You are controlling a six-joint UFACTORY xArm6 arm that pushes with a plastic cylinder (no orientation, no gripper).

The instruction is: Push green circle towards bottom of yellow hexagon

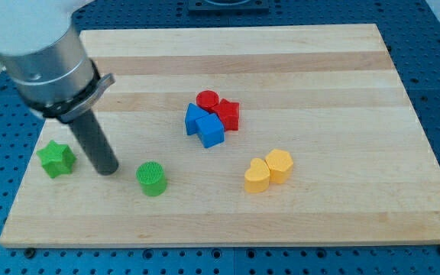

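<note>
Blue perforated bench surrounding a pale wooden tabletop [296, 221], which is carrying every item listed below. Landmark for all positions: the green circle [152, 179].

Item 1, green circle: a ribbed green cylinder, sitting near the view's bottom edge of the tabletop, left of centre, standing free of all other blocks.

Item 2, my tip [106, 168]: the lower end of a dark rod hanging from a silver cuff, resting just beside the green circle on the view's left and very slightly above it. No contact is showing. The arm is carrying no jaws, so nothing is opening, closing or gripping; the rod is only pushing.

Item 3, green star [56, 159]: lying further to the view's left of the green circle, beyond the tip.

Item 4, yellow hexagon [279, 165]: lying well to the view's right of the green circle and a little above it, touching a yellow heart [257, 176] on its left side.

Item 5, cluster of two blue blocks [204, 126], a red cylinder [207, 100] and a red star-like block [228, 115]: sitting above and to the right of the green circle, well apart from it.

Governing relation: the green circle is lying directly to the view's right of the tip, and the target spot below the yellow hexagon is lying further along that same direction. Judgement: a rightward push looks suitably lined up, though the yellow heart is standing close to the path.
</note>
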